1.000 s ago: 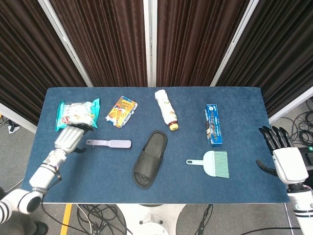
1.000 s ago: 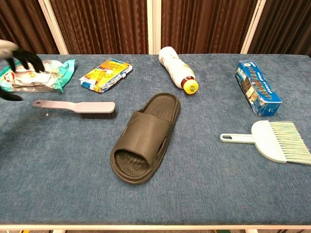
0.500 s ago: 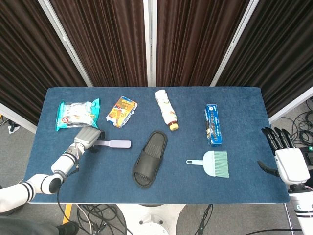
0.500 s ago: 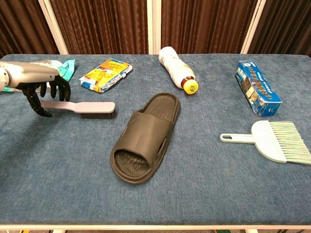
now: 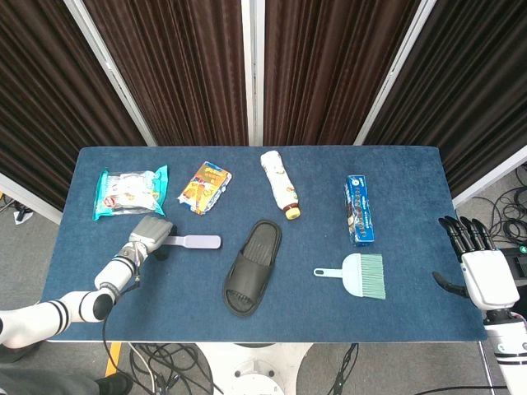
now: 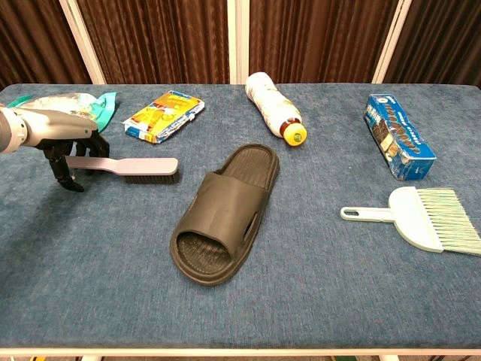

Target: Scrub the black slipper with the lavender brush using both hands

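Note:
The black slipper (image 5: 251, 267) (image 6: 225, 214) lies sole down in the middle of the blue table, toe toward the front left. To its left the lavender brush (image 5: 196, 242) (image 6: 139, 167) lies flat, bristles down, handle pointing left. My left hand (image 5: 148, 234) (image 6: 66, 154) sits over the handle's end, dark fingers behind it and thumb in front. I cannot tell whether they clamp it. Beyond the table's right edge my right hand (image 5: 478, 263) hovers empty with fingers spread, seen only in the head view.
A green snack bag (image 5: 128, 191) (image 6: 71, 105) and an orange packet (image 5: 204, 187) (image 6: 164, 115) lie behind the brush. A bottle (image 5: 280, 183) (image 6: 276, 107) lies behind the slipper. At the right are a blue box (image 5: 359, 210) (image 6: 398, 135) and a mint hand broom (image 5: 362, 274) (image 6: 428, 218).
My left hand came from the snack bag down to the brush handle and lowered around it. The brush and slipper have not moved. The right hand has barely shifted.

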